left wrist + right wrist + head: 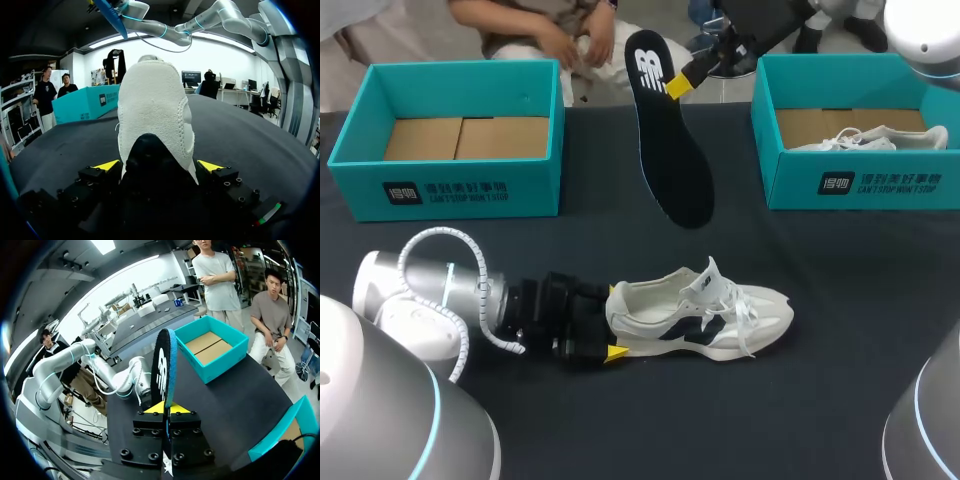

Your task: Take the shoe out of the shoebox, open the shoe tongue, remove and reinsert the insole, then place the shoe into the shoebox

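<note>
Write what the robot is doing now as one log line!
stage: insole out | left gripper: shut on shoe heel, on table | right gripper: shut on insole, held above table

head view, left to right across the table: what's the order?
left shoebox → left gripper → white shoe → right shoebox, with a second shoe inside. The insole, held up in the air, overlaps the white shoe's span, so it is left out of the order.
</note>
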Robot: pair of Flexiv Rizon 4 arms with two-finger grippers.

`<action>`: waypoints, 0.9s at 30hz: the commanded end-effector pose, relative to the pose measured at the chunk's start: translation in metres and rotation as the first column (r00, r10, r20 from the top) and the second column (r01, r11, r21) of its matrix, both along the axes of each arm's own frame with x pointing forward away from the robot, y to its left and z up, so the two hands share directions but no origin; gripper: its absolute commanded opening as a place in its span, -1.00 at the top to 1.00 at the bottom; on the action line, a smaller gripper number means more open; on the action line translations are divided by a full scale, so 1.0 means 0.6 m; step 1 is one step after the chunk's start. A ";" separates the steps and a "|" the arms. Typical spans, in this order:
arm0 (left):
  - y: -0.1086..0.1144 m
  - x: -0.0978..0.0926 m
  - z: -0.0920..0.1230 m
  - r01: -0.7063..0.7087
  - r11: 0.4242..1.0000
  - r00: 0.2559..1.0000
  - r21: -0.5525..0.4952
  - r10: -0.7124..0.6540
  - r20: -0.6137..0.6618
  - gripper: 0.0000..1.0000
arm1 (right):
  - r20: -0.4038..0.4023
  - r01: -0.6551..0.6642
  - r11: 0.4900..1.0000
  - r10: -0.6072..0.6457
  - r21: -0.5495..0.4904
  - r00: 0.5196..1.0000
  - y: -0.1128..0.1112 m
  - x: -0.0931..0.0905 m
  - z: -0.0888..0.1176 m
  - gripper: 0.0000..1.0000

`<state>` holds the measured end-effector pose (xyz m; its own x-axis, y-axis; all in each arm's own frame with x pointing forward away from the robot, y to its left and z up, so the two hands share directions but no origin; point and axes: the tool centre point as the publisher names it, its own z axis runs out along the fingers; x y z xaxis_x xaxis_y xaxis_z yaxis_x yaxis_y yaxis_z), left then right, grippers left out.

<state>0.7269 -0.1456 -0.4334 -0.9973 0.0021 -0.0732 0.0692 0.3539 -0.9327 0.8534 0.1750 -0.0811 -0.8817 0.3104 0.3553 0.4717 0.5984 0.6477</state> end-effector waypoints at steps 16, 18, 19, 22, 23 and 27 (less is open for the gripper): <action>0.046 0.014 0.005 0.004 0.994 0.999 0.110 -0.008 0.042 -1.00 | 0.001 0.002 1.000 -0.002 -0.002 1.000 0.001 -0.001 -0.001 1.00; 0.057 0.016 0.013 0.003 0.989 0.998 0.145 -0.012 0.062 -1.00 | 0.001 0.002 1.000 -0.002 -0.002 1.000 0.001 -0.001 -0.001 1.00; 0.062 0.016 0.020 0.002 0.987 0.997 0.160 -0.014 0.075 -1.00 | 0.001 0.002 1.000 -0.002 -0.002 1.000 0.001 -0.001 -0.001 1.00; 0.074 0.013 0.042 0.014 0.975 0.995 0.221 -0.035 0.090 -1.00 | 0.001 0.002 1.000 -0.002 -0.002 1.000 0.001 -0.001 -0.001 1.00; 0.079 0.012 0.051 0.021 0.970 0.996 0.243 -0.042 0.084 -1.00 | 0.001 0.002 1.000 -0.002 -0.002 1.000 0.001 -0.001 -0.001 1.00; 0.094 0.004 0.089 0.035 0.951 0.995 0.308 -0.062 0.078 -1.00 | 0.001 0.002 1.000 -0.002 -0.002 1.000 0.001 -0.001 -0.001 1.00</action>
